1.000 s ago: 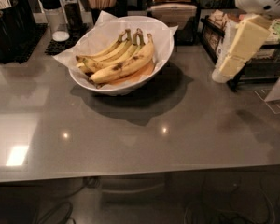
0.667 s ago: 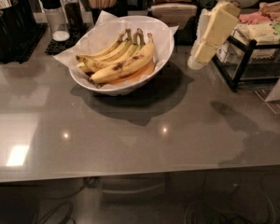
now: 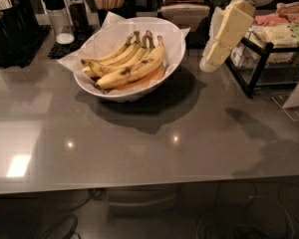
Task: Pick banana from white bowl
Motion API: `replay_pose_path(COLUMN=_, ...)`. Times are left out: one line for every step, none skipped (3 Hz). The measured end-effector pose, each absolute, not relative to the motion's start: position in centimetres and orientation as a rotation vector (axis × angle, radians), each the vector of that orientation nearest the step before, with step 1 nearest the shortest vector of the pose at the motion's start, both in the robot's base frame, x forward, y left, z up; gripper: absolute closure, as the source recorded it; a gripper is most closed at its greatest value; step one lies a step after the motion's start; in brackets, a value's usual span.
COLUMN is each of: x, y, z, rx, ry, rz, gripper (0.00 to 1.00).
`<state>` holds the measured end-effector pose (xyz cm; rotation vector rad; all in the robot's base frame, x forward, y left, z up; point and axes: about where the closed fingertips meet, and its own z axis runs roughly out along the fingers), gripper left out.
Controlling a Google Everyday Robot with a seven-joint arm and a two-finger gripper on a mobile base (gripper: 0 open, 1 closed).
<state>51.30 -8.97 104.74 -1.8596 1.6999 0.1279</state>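
- The banana (image 3: 132, 67) lies with a bunch inside the white bowl (image 3: 120, 94), on crinkled paper (image 3: 105, 38).
- The bowl stands on the grey tabletop (image 3: 139, 148).
- The gripper (image 3: 210, 62) hangs right of the bowl, apart from its rim. It holds nothing, and how open it is I cannot tell.
- Step in hand, I judge: the approach. Next it must come over the bowl and descend on the top banana.

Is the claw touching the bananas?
No, the claw hangs right of the white bowl, apart from the bananas lying in it.
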Motion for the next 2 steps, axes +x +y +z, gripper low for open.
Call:
replay_pose_path(x=53.1, y=-6.0, z=103.4, rx=-1.932, ry=1.616, rz=0.208, gripper=0.00)
replay_pose_path(x=55.0, y=-2.1, z=101.6, rx=-2.014, ry=1.521, rz=0.307, gripper=0.00)
